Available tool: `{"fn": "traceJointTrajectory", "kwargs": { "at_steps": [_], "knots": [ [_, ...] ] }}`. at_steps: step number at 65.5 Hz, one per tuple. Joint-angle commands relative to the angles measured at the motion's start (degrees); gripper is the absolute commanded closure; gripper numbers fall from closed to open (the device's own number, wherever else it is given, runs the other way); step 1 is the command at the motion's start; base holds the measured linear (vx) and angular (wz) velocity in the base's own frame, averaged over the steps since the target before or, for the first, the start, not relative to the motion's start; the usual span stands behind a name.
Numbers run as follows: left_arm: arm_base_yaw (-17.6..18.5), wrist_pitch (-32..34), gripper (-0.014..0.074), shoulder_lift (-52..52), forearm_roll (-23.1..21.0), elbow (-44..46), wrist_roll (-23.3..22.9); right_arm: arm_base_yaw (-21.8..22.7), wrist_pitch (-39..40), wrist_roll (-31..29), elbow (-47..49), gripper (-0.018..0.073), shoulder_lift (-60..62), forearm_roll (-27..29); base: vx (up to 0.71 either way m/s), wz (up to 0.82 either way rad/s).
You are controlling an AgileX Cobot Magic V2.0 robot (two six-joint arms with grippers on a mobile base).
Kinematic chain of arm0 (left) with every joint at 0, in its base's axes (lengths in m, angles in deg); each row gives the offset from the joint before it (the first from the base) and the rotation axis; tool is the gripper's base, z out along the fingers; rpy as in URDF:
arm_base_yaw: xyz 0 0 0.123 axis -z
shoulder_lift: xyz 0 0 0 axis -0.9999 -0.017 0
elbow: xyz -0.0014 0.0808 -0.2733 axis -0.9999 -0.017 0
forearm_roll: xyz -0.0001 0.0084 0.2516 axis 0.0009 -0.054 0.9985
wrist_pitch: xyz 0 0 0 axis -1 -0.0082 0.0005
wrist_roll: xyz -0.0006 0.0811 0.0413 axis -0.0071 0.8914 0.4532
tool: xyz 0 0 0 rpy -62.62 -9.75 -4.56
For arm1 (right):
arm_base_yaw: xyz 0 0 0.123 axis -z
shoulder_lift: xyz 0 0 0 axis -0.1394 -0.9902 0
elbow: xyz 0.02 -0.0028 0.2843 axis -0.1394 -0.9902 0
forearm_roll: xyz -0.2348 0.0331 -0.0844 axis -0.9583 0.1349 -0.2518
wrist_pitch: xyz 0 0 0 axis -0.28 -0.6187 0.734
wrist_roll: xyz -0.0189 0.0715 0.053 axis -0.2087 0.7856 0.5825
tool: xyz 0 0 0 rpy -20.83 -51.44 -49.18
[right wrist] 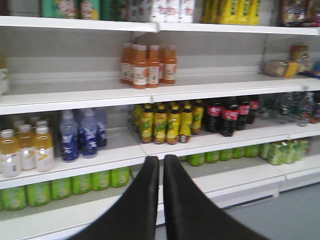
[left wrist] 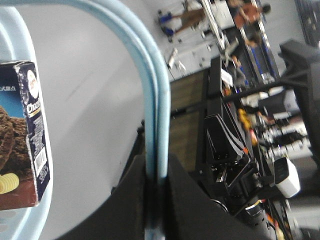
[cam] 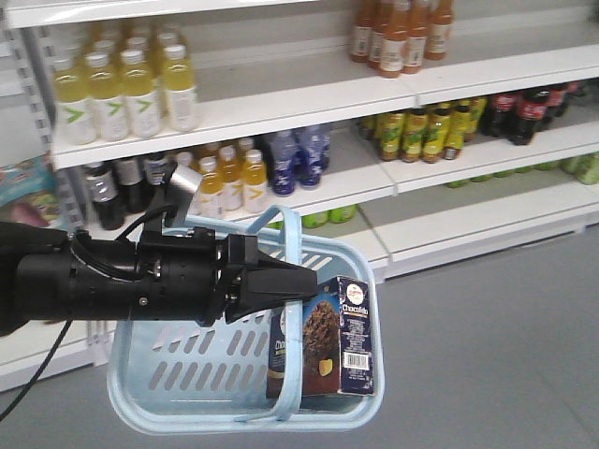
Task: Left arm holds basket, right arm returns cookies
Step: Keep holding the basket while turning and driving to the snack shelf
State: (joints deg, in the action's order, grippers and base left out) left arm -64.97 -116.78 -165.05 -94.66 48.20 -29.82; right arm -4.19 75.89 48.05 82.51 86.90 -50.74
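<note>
The light blue basket (cam: 178,374) hangs in front of the shelves. Both of its hoop handles (left wrist: 156,100) are pinched together between the jaws of my left gripper (cam: 301,281), which is shut on them (left wrist: 157,167). The cookies (cam: 339,335), a dark box with a chocolate cookie picture and a white barcode, stand upright inside the basket at its right end; the left wrist view shows the box (left wrist: 25,140) at the left edge. My right gripper (right wrist: 161,160) is shut with nothing between its fingers and faces the drink shelves, away from the basket.
White shelves (cam: 309,98) hold yellow bottles (cam: 122,94), orange bottles (cam: 402,33), cola bottles (cam: 524,112) and green cans on the lowest level (right wrist: 75,182). Grey floor (cam: 487,355) lies to the right. Black robot hardware (left wrist: 225,150) stands left of the handles.
</note>
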Motion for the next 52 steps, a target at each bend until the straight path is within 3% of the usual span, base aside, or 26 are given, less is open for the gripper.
{"fn": "traceJointTrajectory", "kwargs": {
  "at_steps": [1, 52],
  "knots": [
    [0.4, -3.6, 0.0599, 2.4, -6.8, 1.6, 0.5, 0.1, 4.2, -0.3, -1.0, 0.0568, 0.8, -0.2, 0.3, -0.89],
    [0.4, -3.6, 0.0599, 2.4, -6.8, 1.6, 0.5, 0.1, 4.2, -0.3, -1.0, 0.0568, 0.8, -0.2, 0.24, -0.82]
  ]
}}
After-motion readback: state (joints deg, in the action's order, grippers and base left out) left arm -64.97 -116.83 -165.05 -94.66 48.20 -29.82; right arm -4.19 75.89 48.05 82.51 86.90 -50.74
